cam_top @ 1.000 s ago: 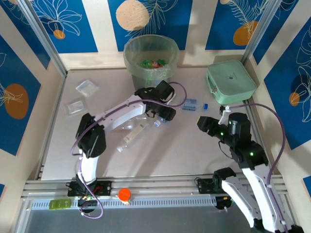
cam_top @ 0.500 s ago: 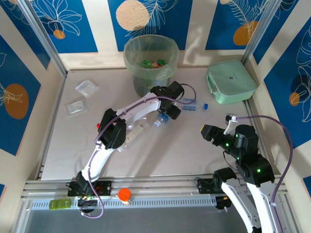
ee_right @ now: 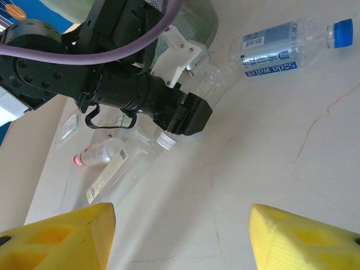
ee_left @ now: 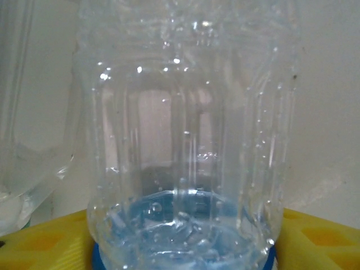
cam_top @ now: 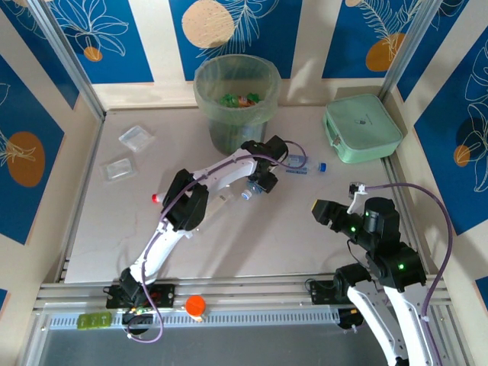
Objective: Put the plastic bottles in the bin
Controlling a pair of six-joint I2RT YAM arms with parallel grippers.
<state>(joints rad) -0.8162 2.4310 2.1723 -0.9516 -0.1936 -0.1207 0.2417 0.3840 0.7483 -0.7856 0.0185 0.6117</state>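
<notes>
A pale desk [cam_top: 297,252] is seen from above. A round pale green bin [cam_top: 236,114] with a clear liner stands at the far middle edge. Small green and orange pieces [cam_top: 242,99] lie in its bottom.

The left arm [cam_top: 217,169] reaches across the desk to a spot just in front of the bin. In the left wrist view a clear bottle [ee_left: 185,129] stands very close between two yellow fingers [ee_left: 39,247], with its blue end nearest the camera. The left jaws hold it by both sides.

Just right of that arm's end, a blue-labelled bottle [cam_top: 301,164] lies on its side with its blue cap to the right. It is near the bin but apart from it. To the left of the left jaws lie a long clear bottle [cam_top: 217,204] with a paper label and a small red-capped bottle [cam_top: 158,198], both on the desk.

The right arm [cam_top: 381,229] is held above the near right of the desk. The right jaws are wide apart with nothing between them.

A mint green box [cam_top: 363,127] sits at the far right. Two flat clear trays [cam_top: 136,137] lie at the far left.
</notes>
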